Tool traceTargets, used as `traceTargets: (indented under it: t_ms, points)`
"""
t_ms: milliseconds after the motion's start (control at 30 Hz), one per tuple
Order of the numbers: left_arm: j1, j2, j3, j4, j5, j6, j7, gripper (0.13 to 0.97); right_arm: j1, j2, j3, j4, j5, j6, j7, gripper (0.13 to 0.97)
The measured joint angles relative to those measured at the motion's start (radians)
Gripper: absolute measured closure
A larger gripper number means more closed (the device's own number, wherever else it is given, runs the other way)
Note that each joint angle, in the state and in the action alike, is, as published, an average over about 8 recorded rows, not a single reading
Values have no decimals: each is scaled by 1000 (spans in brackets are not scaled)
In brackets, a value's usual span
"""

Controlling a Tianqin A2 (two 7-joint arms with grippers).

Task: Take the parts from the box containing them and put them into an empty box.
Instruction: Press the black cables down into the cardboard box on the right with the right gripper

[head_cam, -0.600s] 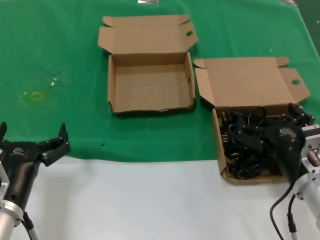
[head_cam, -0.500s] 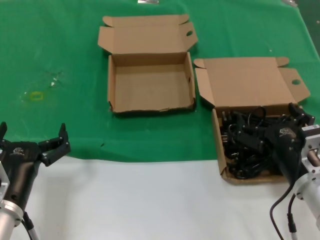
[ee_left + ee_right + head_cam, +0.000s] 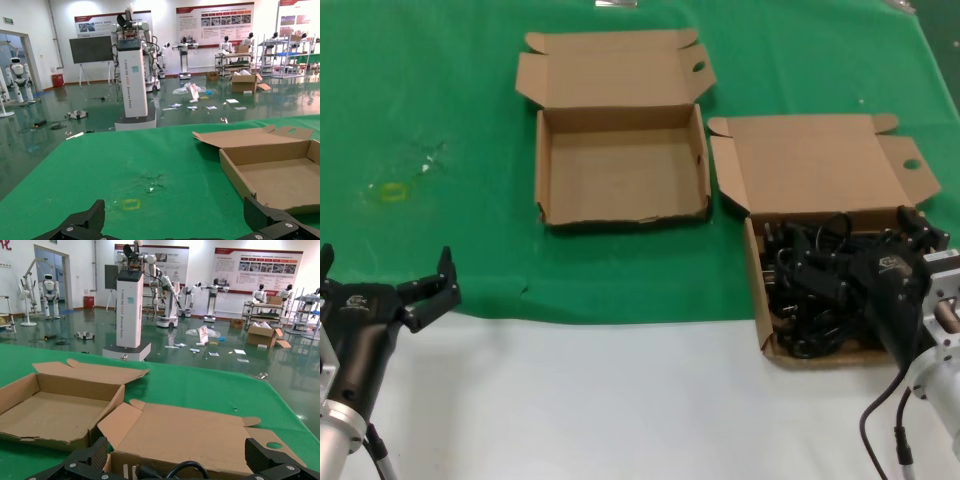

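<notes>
Left gripper (image 3: 385, 283) sits spread and holding nothing at our near left, over the seam where the green cloth (image 3: 440, 90) meets the white table (image 3: 620, 400), well apart from both boxes. Moving right, we see the empty box (image 3: 620, 215), lid back, floor bare. Just beside it lies the box containing them (image 3: 757, 300), where the parts (image 3: 810, 290) make one black tangle.

Our right gripper (image 3: 850, 248) hangs low over that tangle with fingers apart, gripping nothing yet.

We judge snagging the main risk: the loops overlap, so closing on one strand may drag several cords, or tip the light box. A shallow pinch may slip off the thin rubber.

As for writing, small white logos mark both wrists, unreadable; the hall posters in our wrist views are likewise illegible.
</notes>
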Motion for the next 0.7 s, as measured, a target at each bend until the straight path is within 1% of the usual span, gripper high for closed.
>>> traceTargets:
  t_ms: [233, 500, 633, 700]
  points:
    - [0, 0, 0, 0, 0, 0, 0, 134, 0, 0, 0, 0, 0, 0, 0, 129]
    - [0, 0, 0, 0, 0, 0, 0, 191, 0, 0, 0, 0, 0, 0, 0, 129]
    - [0, 0, 0, 0, 0, 0, 0, 191, 0, -1, 1, 0, 0, -2, -1, 129]
    - [0, 0, 0, 0, 0, 0, 0, 223, 1, -4, 2, 2, 0, -8, -2, 129]
